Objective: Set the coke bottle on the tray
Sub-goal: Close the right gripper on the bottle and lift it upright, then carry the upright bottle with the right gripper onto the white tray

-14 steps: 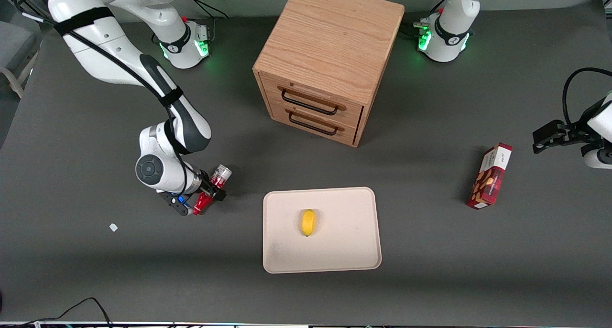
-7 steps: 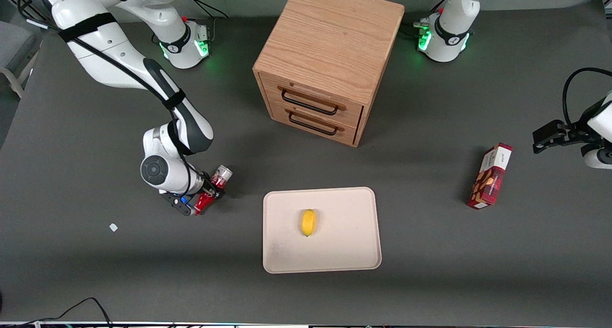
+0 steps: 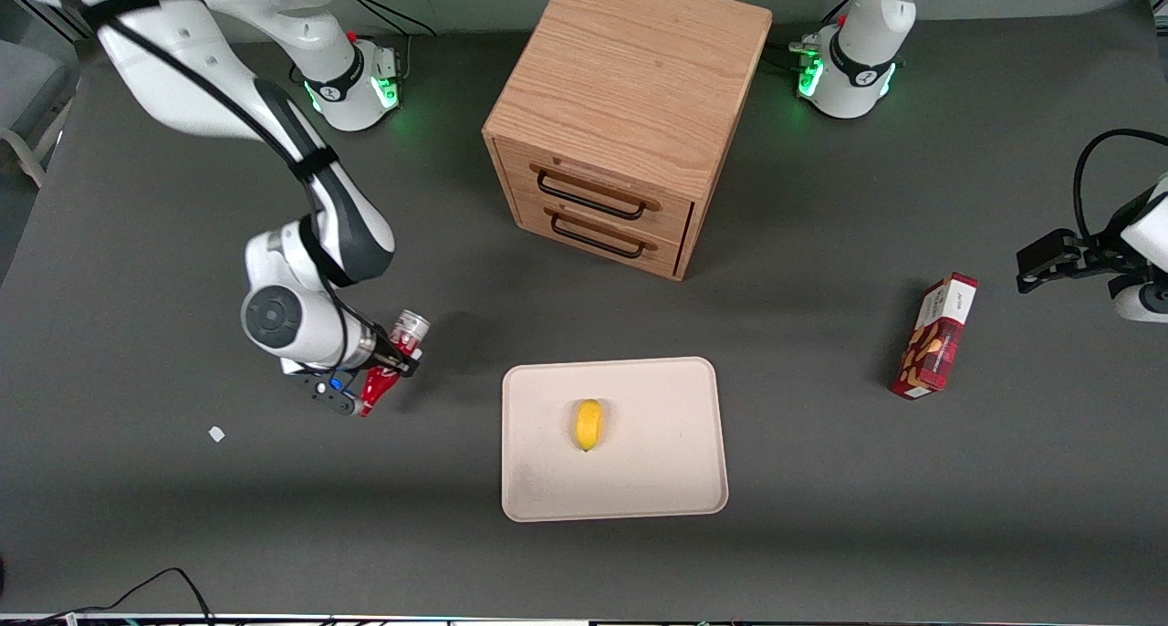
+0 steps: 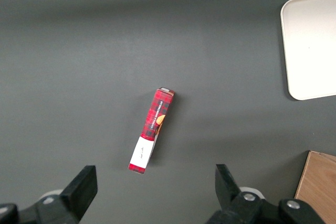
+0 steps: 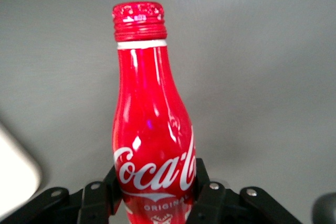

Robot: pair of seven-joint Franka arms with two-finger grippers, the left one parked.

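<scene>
I have the gripper (image 3: 383,370) toward the working arm's end of the table, pinching the coke bottle (image 3: 388,361) around its lower body, where the straight section gives the fingers (image 5: 210,198) a firmer seat than the tapered neck would. The bottle lies tilted in the grasp, silvery base pointing toward the drawer cabinet (image 3: 630,119) and red cap toward the front camera; from the shadow under it I judge it is lifted clear of the table, though the front view leaves that a little uncertain. In the wrist camera the bottle (image 5: 152,129) fills the picture, script facing the lens. Next along sits the tray (image 3: 666,480), well apart from the bottle, with a small yellow fruit (image 3: 589,423) near its middle, so I would aim for a bare stretch of tray away from it. Farther along, toward the parked arm, a red snack box (image 3: 935,339) stands on the table, out of my path.
</scene>
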